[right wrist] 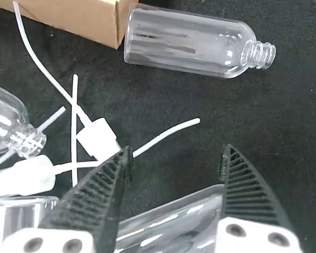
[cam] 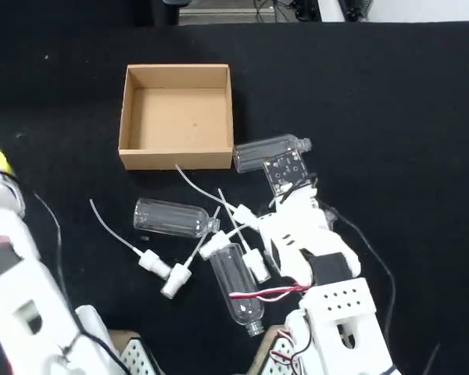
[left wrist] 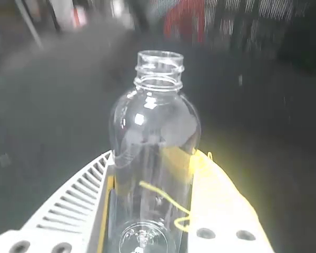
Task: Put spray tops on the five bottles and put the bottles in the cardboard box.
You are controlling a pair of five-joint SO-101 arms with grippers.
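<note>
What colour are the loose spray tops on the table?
The plastic spray tops are white; right wrist view shows them best.

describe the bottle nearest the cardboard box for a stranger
Start at the cardboard box. A clear bottle lies on its side at its near right corner, neck pointing away. Unlike the other lying bottles, it lies apart from the spray tops.

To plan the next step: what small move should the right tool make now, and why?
Probably shift the open right tool over the nearest white spray top and lower onto it: the bottle in the left tool has a bare neck.
</note>
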